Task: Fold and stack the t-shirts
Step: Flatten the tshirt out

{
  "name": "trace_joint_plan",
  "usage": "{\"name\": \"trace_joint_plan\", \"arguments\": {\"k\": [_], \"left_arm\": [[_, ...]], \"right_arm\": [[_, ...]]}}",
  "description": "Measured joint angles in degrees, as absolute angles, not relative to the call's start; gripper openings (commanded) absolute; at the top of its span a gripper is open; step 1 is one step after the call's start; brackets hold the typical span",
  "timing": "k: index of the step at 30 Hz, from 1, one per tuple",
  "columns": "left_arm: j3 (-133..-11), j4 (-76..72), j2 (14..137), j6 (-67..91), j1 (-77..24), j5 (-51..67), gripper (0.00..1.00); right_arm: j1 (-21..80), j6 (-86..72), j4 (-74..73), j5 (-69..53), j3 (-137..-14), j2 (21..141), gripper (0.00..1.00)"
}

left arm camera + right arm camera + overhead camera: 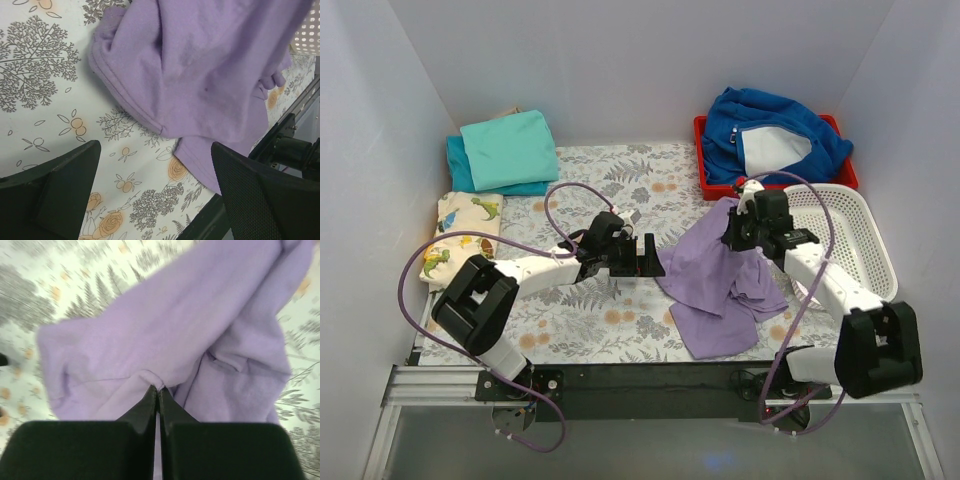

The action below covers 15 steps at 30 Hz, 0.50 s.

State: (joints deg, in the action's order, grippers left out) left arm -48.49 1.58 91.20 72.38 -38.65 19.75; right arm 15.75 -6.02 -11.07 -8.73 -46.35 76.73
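The top view looks down from above and behind the arm bases, taking in the whole worktop (620, 170) from near edge to far wall. The left wrist camera hangs close over the worktop's middle, facing the right near corner between the spread jaws of the left gripper (155, 145). The right wrist camera looks from closer still along the pinched right gripper (157, 388), and all three views share the lavender t-shirt (715, 285) (200, 65) (165, 325) right of centre.

Loose t-shirt (715, 285) on table (620, 180), just right of centre, trailing toward 5 o'clock. At 10 o'clock, folded t-shirts (505, 150), stacked. Printed cloth (460, 230) before them at 9. Jacket (770, 125) in crate (701, 150) at 1 o'clock. Basket (865, 240) before crate at 3.
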Motion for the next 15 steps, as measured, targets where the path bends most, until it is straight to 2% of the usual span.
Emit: {"name": "trace_joint_plan", "arguments": {"k": [6, 10, 15], "left_arm": [[-48.5, 3.3, 88.7, 72.2, -38.7, 15.8, 0.96], [-48.5, 3.4, 86.3, 72.3, -38.7, 14.7, 0.96], [-48.5, 2.9, 86.1, 72.5, -38.7, 15.0, 0.96]], "right_arm": [[15.7, -5.9, -13.7, -6.5, -52.7, 61.9, 0.01], [15.7, -4.9, -13.5, 2.1, -58.1, 55.1, 0.01], [15.7, -2.5, -13.4, 15.2, -60.8, 54.4, 0.01]]}}
